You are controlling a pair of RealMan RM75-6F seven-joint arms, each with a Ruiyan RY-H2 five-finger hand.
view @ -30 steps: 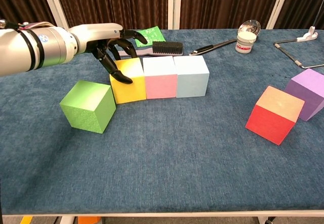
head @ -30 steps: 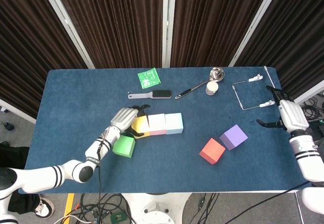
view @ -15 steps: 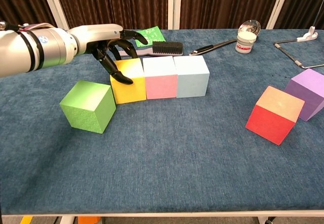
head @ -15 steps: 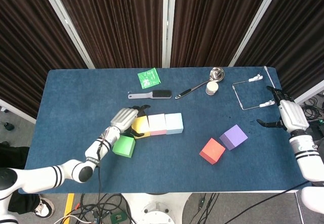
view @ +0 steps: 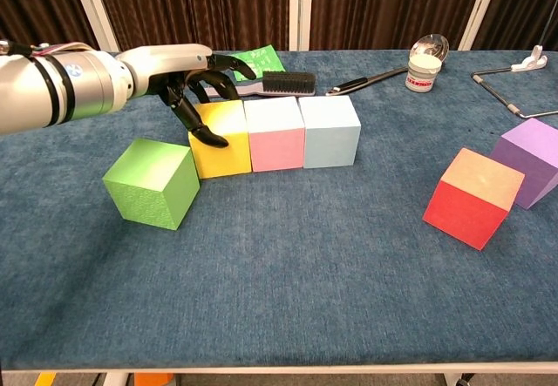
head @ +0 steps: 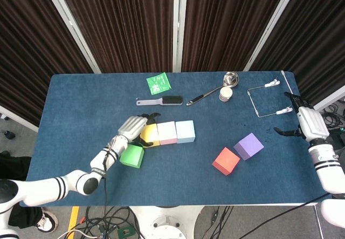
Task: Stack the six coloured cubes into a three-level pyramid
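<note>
A big table (head: 81, 96) wears a soft, fuzzy blue cloth. Behind it hang dark brown curtains (head: 124, 23) with white bars between them.

Three smooth blocks sit in a row in the middle, side by side and touching: yellow cube (view: 220, 138), pink cube (view: 275, 133), pale blue cube (view: 330, 131). A green cube (view: 151, 183) sits just in front of the yellow one, turned a bit. Off to the right a red cube (view: 473, 198) and a purple cube (view: 528, 161) sit close together, both turned a bit.

The left hand (view: 187, 77) has black fingers spread and bent down over the yellow cube. It holds nothing. The right hand (head: 303, 121) rests by the right edge, fingers apart, holding nothing.

At the back lie a black brush (view: 277, 84), a shiny ladle (view: 388, 71), a little round jar (view: 423, 71), a green packet (head: 158, 82) and a thin wire frame (head: 265, 100)
</note>
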